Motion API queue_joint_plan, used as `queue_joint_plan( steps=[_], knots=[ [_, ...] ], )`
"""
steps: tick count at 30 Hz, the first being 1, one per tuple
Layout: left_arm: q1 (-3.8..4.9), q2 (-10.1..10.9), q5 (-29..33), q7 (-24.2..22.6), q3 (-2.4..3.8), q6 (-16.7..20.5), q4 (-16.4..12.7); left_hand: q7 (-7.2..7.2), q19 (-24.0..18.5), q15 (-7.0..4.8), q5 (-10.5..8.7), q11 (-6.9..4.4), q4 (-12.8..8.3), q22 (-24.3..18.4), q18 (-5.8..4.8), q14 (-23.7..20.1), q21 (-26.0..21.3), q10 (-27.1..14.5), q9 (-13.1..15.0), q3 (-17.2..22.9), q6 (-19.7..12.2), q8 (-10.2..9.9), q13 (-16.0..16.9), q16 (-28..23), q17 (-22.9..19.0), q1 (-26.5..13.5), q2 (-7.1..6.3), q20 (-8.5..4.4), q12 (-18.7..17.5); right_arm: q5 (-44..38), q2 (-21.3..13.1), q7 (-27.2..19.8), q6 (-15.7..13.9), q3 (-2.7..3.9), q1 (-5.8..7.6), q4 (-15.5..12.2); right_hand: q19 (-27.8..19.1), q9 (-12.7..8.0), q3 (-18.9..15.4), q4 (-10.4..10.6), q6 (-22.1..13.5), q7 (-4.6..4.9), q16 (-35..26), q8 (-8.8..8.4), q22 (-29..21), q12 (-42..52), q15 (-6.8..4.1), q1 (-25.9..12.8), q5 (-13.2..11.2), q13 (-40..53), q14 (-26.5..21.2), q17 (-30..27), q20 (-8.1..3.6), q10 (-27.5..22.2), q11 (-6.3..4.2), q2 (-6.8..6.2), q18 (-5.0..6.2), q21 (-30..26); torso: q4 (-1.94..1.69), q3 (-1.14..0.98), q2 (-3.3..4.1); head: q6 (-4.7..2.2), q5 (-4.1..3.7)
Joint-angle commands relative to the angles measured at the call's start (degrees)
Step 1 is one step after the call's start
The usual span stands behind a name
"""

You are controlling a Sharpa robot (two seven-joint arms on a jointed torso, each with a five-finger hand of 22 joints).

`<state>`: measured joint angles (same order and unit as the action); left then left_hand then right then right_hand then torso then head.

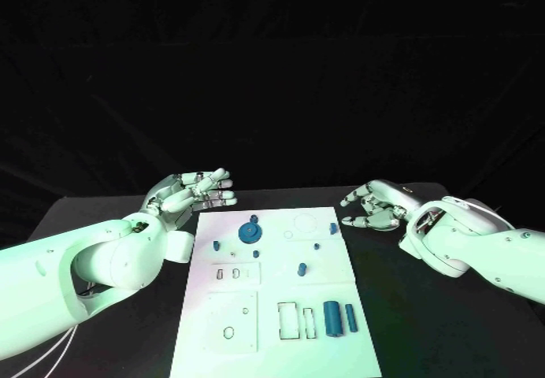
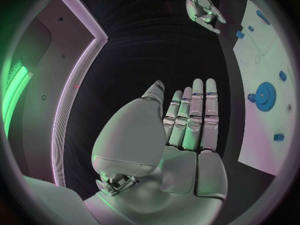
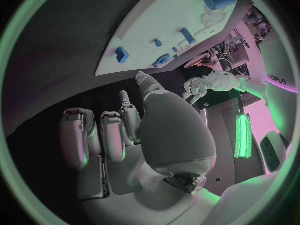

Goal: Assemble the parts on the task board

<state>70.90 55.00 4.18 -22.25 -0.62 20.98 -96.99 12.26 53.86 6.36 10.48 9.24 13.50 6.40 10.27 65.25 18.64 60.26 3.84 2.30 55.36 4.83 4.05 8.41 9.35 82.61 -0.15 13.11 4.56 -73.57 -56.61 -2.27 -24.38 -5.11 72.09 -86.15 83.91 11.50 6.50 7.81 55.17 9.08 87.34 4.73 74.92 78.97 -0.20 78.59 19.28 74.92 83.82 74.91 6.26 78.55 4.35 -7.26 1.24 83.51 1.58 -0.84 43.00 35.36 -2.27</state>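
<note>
The task board (image 1: 284,315) is seen lying lengthwise between two empty hands, the left hand (image 1: 193,191) with fingers extended and the right hand (image 1: 375,206) loosely curled, the blue gear (image 1: 250,231) being judged nearer the left hand.

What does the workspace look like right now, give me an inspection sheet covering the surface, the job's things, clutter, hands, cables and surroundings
Surface: black table, task board lying in its middle.
Job's things: blue gear on the board's far part; large blue cylinder and slimmer blue peg side by side on its near right part; several small blue pieces between.
Clutter: nothing seen.
Hands: left hand beside the board's far left corner, fingers apart, holding nothing; right hand beside the far right corner, fingers curled in, holding nothing.
Cables: thin white cables under the left arm.
Surroundings: dark backdrop behind the table.
</note>
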Motion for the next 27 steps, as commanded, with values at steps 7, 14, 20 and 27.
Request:
queue_joint_plan(
  steps=[7,14,20,27],
  knots=[
    [0.03,-0.15,0.08,-0.23,0.01,-1.17,0.12,0.26,-0.15,0.32,-0.22,0.28,-0.09,-0.07,0.26,-0.18,-0.2,-0.21,-0.06,-0.23,-0.2,-0.38,-0.07,-0.4,0.08,0.45,0.03,0.37,-0.34,1.37,2.31,-2.3,3.31,-0.01,-1.61,3.42,-0.2,-0.15,-0.1,-0.47,-0.58,0.16,-0.02,-0.37,8.04,-0.2,0.42,0.69,0.44,2.33,4.69,9.18,0.16,-0.15,0.05,-0.06,0.99,-0.2,-0.17,0.1,0.13,0.22,0.28],
    [0.03,-0.07,0.08,-0.24,0.01,-1.14,0.08,0.26,-0.15,0.32,-0.22,0.28,-0.09,-0.07,0.26,-0.18,-0.2,-0.21,-0.06,-0.23,-0.2,-0.38,-0.07,-0.4,0.08,0.45,0.03,0.37,-0.34,1.45,3.99,-2.04,3.55,-0.02,-2.48,6.04,-0.01,-0.17,-0.13,-0.42,-0.6,0.18,0.1,-0.4,8.24,0.06,0.44,0.61,0.52,2.62,4.77,9.47,0.17,0.12,0.07,-0.03,0.93,-0.01,-0.11,0.04,0.18,0.46,0.3],
    [0.03,-0.05,0.08,-0.25,0.01,-1.14,0.07,0.28,-0.15,0.33,-0.22,0.3,-0.14,-0.08,0.26,-0.19,-0.21,-0.24,-0.07,-0.25,-0.24,-0.42,-0.07,-0.44,0.1,0.51,0.01,0.37,-0.38,1.53,5.32,-1.91,3.63,-0.01,-3.11,7.66,0.15,-0.18,-0.04,-0.37,-0.35,0.17,0.17,-0.33,8.41,0.28,0.46,0.61,0.49,2.83,4.81,9.62,0.21,0.37,0.08,0.33,0.87,0.12,-0.1,-0.01,0.13,0.61,0.44],
    [0.03,0.02,0.08,-0.24,0.02,-1.13,0.08,0.28,-0.15,0.33,-0.22,0.3,-0.14,-0.08,0.26,-0.19,-0.21,-0.24,-0.07,-0.25,-0.24,-0.42,-0.07,-0.44,0.1,0.51,0.01,0.37,-0.38,1.89,6.69,-1.8,3.72,-0.01,-3.3,8.92,0.38,-0.2,0.16,-0.33,0.25,0.1,0.3,-0.15,8.64,0.56,0.44,0.63,-0.36,3.08,4.89,9.9,0.22,0.68,0.03,1.0,0.81,0.29,-0.17,-0.04,0.15,0.67,0.71]
  ],
)
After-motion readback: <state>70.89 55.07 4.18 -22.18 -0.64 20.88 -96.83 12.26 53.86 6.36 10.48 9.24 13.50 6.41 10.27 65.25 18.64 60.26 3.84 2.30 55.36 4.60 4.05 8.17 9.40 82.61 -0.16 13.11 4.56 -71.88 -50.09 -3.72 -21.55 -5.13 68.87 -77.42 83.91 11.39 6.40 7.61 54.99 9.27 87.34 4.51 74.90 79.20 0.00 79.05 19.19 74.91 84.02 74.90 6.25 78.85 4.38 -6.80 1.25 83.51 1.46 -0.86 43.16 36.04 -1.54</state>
